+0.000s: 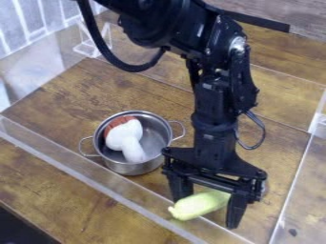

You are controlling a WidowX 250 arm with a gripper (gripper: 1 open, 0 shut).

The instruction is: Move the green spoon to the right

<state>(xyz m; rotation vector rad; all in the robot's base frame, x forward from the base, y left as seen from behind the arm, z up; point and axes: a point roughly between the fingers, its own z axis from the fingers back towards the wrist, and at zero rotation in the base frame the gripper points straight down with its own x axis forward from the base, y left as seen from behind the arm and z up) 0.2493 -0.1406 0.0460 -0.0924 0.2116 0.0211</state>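
Note:
The green spoon (193,206) lies on the wooden table near the front, to the right of the steel pot (132,143); only its thick yellow-green handle shows. My gripper (203,195) points almost straight down just above it, jaws open wide, one finger (173,185) to the spoon's left and the other (237,205) to its right. The fingers straddle the spoon's far end without closing on it. The spoon's metal bowl is hidden behind the gripper.
The steel pot holds a white-and-red item (125,137). A clear plastic wall (76,172) runs along the table's front and left sides. The black arm (211,86) rises over the table's middle toward the back.

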